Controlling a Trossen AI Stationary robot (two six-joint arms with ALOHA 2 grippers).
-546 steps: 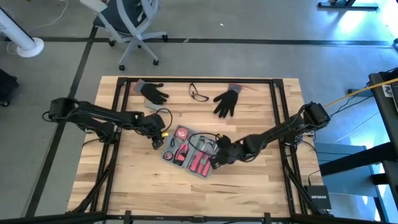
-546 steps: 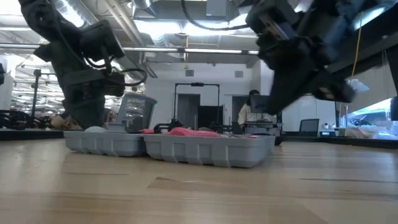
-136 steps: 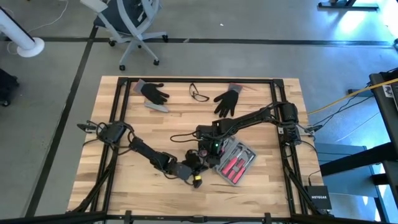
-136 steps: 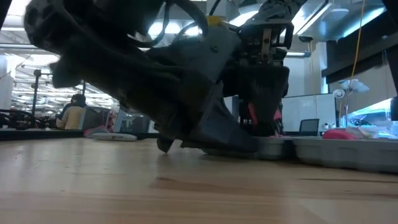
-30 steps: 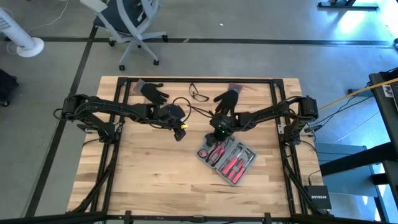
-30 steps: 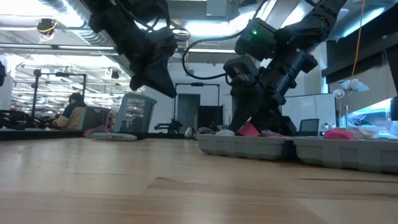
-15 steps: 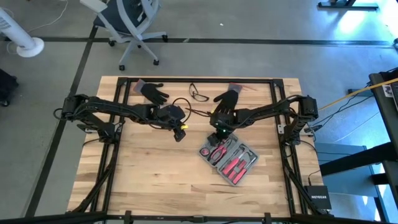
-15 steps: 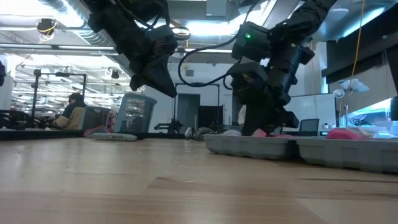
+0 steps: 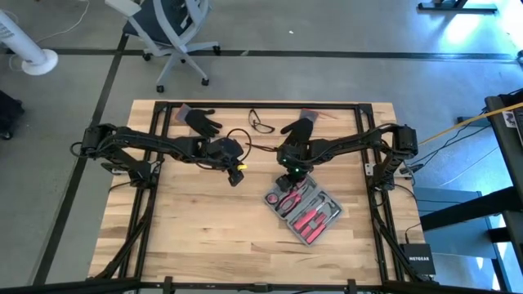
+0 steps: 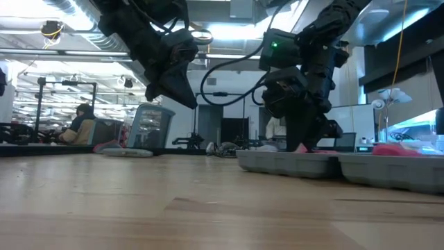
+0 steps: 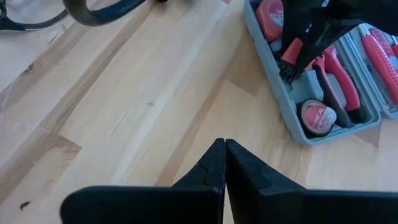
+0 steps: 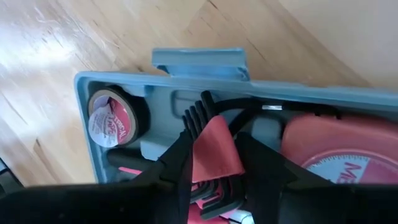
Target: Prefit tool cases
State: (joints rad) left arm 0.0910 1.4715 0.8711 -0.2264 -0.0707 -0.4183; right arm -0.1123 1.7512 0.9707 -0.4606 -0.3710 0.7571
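The open tool case lies on the desk at about 4 o'clock from its centre, holding red-handled tools. The right gripper reaches into the case's 11 o'clock end, jaws narrowly parted around a red holder of hex keys. The left gripper hovers above the desk's centre, at 9 o'clock of the case, fingers pressed together, empty.

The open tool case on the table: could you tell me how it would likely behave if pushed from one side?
The tool case lies flat and open, so it should slide or pivot, not tip. Its moulded plastic looks stiff. Filled with pliers and a tape roll, it is probably fairly heavy.
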